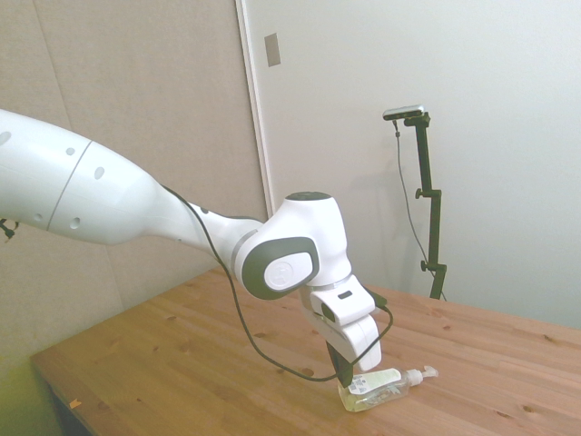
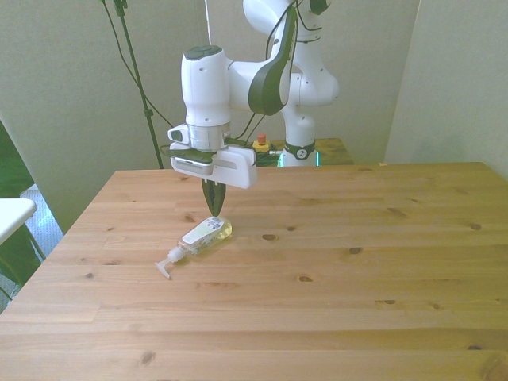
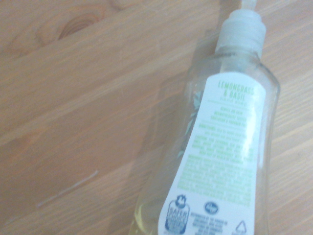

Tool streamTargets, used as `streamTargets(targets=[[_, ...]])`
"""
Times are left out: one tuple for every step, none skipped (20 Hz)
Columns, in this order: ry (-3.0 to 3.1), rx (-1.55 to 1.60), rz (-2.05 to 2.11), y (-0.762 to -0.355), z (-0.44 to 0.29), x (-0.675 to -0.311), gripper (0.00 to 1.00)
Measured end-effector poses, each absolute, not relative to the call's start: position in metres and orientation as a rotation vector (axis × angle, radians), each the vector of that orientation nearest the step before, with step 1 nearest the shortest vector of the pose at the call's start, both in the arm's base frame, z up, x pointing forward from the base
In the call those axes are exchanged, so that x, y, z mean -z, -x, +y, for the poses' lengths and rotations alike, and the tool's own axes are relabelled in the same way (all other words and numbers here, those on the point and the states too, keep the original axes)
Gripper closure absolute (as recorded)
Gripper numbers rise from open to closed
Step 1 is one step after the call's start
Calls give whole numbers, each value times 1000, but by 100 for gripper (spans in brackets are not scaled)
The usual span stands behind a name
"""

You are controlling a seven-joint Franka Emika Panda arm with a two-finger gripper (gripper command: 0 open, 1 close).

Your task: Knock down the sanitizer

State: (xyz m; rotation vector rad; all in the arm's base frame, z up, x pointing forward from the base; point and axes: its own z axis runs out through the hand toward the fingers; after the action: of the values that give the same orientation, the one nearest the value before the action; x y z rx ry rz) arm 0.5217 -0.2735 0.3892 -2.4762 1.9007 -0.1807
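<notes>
The sanitizer point(image 2: 205, 234) lies on its side on the wooden table point(image 2: 357, 286), a clear bottle of pale yellow liquid with a white label facing up. Its white pump point(image 2: 164, 268) points toward the front view's left and the near edge. My gripper point(image 2: 213, 208) hangs straight down over the bottle's base end, fingers shut together with their tips just at the bottle. In the side view the sanitizer point(image 1: 377, 389) rests flat below the gripper point(image 1: 343, 372). The wrist view shows the sanitizer point(image 3: 225, 147) close up, label and pump collar visible.
A white surface point(image 2: 12, 210) juts in beyond the table at the front view's left edge. The table's left edge point(image 2: 59, 238) runs a short way from the bottle. Bare wood spreads toward the front view's right.
</notes>
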Motion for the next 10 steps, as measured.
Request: streamTargets(targets=[[2470,182,1905,-525,-277,-388,100],[2462,185,1904,-528,-279,-388,100],[2458,189,1902,-530,-282,-389,100],[2455,194,1902,-533,-284,-390,100],[2455,198,1901,-534,-285,-392,100],[2455,203,1899,-535,-285,-393,100],[2456,205,1898,-535,-285,-395,100],[2456,204,1896,-535,-284,-396,100],[2456,201,1896,-534,-284,-397,100],[2457,197,1894,-533,-283,-398,0]])
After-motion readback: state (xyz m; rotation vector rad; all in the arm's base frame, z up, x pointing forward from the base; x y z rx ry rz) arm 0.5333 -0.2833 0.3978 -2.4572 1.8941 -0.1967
